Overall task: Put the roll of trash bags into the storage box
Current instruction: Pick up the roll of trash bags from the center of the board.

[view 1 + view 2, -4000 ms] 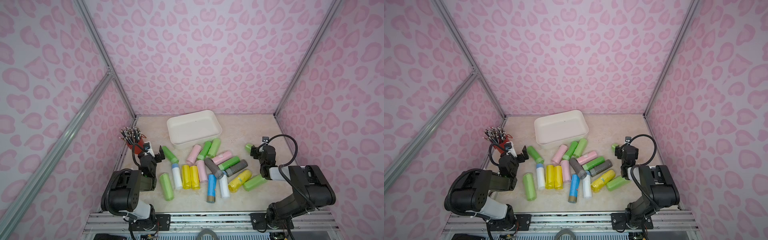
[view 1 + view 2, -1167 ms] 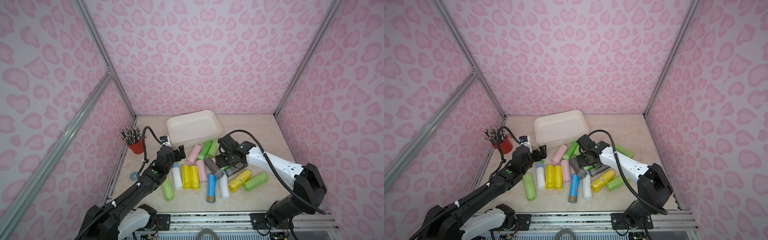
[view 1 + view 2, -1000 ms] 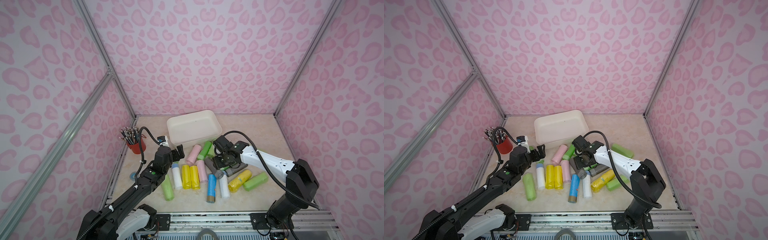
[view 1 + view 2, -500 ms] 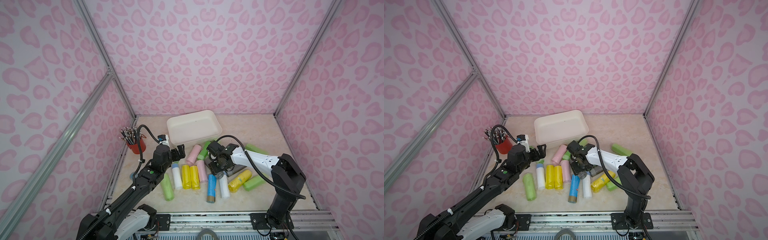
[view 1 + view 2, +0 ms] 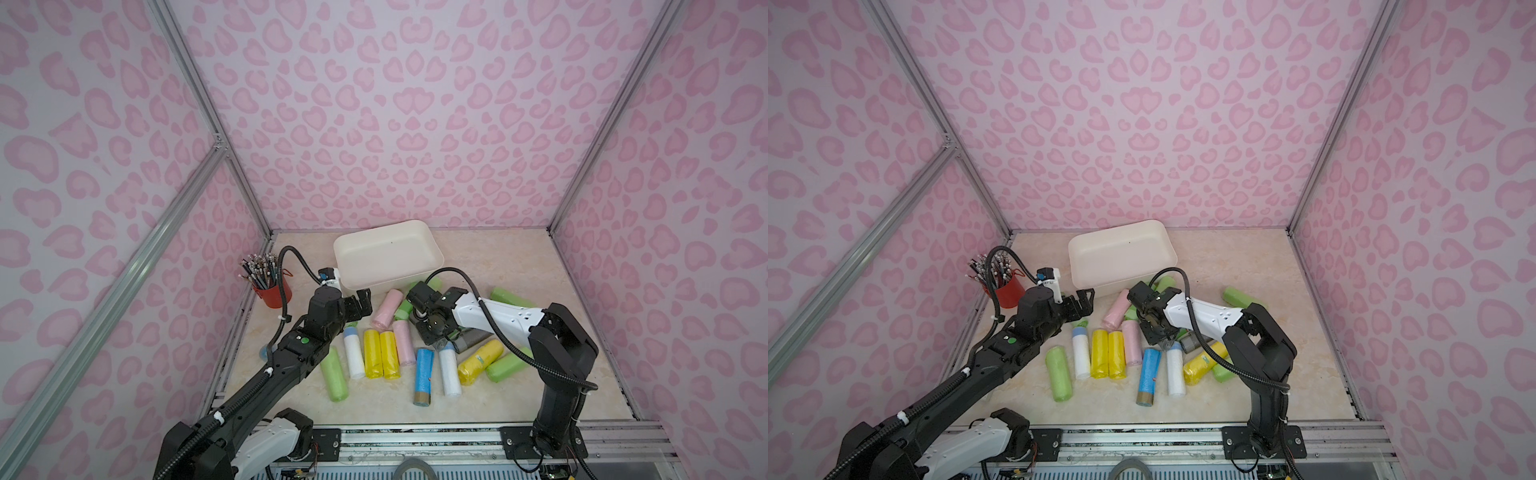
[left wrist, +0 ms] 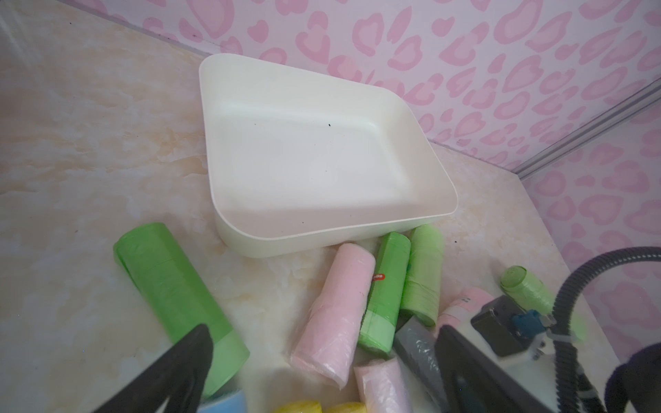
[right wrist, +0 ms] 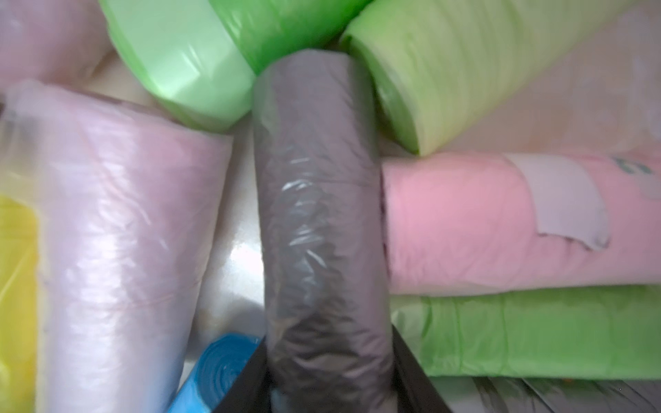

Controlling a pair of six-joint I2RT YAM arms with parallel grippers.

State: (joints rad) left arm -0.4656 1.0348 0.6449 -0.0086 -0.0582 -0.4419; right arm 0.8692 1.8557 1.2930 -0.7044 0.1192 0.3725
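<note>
The grey roll lies mid-counter in the heap, just in front of the box. The right gripper has its fingers clamped on the roll's sides. The step looks like the lift. It is best raised straight up before swinging toward the back edge. A pink roll touches one side and a green roll its far end, so a sideways pull could drag them.

Counted:
- one counter
- one box, bare inside, mid back edge
- two grippers; the left gripper hovers near the box's front-left corner, fingers apart
- one red cup by the left edge
- about eighteen rolls: seven green, three pink, three yellow, two white, two grey, one blue
</note>
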